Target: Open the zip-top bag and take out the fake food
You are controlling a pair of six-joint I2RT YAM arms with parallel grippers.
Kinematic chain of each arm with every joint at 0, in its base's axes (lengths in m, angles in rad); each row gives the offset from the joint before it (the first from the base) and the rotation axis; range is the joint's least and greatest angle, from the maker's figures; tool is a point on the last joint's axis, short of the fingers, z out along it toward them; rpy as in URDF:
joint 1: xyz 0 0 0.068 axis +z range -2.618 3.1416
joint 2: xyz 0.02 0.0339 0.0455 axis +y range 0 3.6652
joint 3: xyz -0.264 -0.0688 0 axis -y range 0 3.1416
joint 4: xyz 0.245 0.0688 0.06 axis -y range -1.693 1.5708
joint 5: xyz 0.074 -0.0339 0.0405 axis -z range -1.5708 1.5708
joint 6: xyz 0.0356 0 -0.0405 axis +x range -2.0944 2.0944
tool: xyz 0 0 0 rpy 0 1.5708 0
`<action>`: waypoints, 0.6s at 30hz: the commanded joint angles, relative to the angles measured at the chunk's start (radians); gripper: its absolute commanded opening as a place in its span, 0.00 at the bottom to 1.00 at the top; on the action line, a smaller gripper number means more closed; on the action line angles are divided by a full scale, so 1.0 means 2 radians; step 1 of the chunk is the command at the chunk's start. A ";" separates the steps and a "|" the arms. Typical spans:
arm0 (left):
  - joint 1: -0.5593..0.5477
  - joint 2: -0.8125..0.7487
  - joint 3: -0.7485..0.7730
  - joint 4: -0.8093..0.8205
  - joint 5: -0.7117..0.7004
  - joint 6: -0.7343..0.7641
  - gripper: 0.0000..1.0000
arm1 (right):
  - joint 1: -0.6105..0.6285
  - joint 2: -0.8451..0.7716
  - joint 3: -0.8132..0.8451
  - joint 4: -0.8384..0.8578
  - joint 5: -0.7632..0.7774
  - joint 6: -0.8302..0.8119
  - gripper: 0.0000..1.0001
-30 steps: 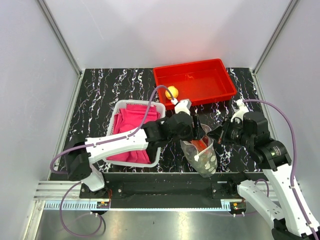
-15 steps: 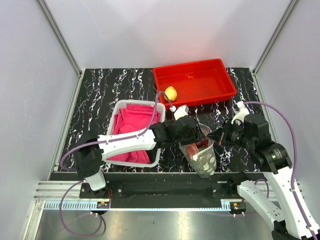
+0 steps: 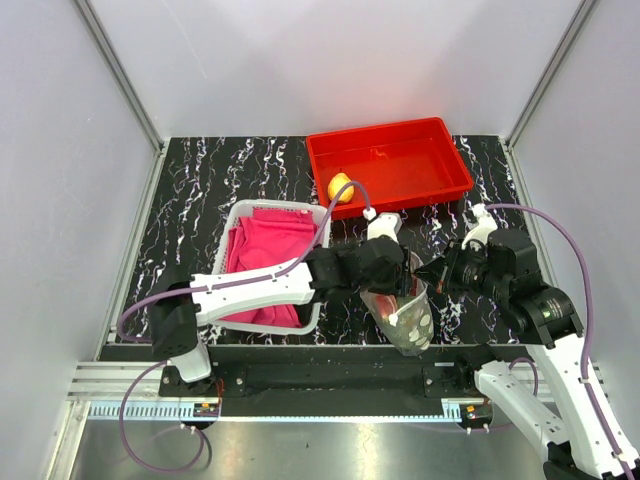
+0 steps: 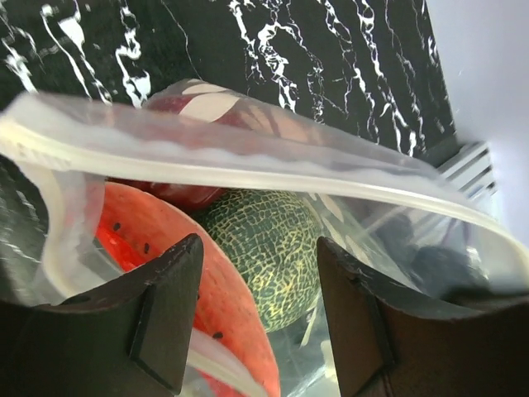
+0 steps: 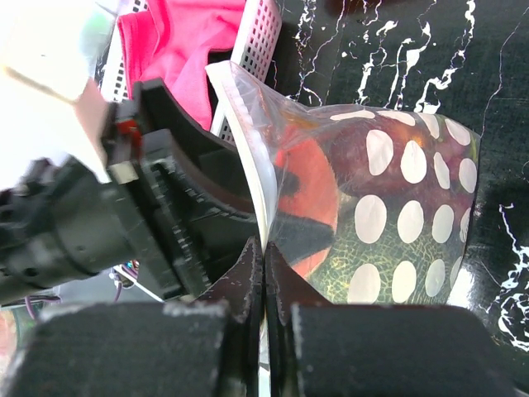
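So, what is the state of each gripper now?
Left gripper: open, inside the clear dotted plastic zip-top bag.
Right gripper: closed on the bag's rim.

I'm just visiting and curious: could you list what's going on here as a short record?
Bag: clear dotted zip-top plastic bag, mouth open
Inside: red watermelon slice, green netted melon
Left fingers: apart, inside the bag mouth
Right fingers: shut on the bag's edge
Lemon: yellow plastic lemon, at the red plastic tray's corner
Nearby: white basket of pink cloth
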 commanded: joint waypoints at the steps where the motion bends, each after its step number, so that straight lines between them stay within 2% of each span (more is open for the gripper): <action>1: 0.001 -0.009 0.048 -0.041 0.037 0.076 0.61 | 0.002 -0.002 0.001 0.016 -0.014 -0.011 0.00; 4: 0.000 0.000 0.048 -0.048 0.057 0.081 0.62 | 0.002 -0.004 0.006 0.017 -0.017 -0.011 0.00; 8: -0.001 0.007 0.064 -0.087 0.039 0.116 0.64 | 0.002 -0.008 0.020 0.026 -0.016 -0.015 0.00; 13: 0.001 0.021 0.104 -0.132 0.033 0.163 0.68 | 0.002 -0.024 0.035 0.038 0.034 -0.029 0.00; 18: 0.004 0.030 0.133 -0.173 0.032 0.184 0.63 | 0.002 -0.026 0.033 0.043 0.030 -0.027 0.00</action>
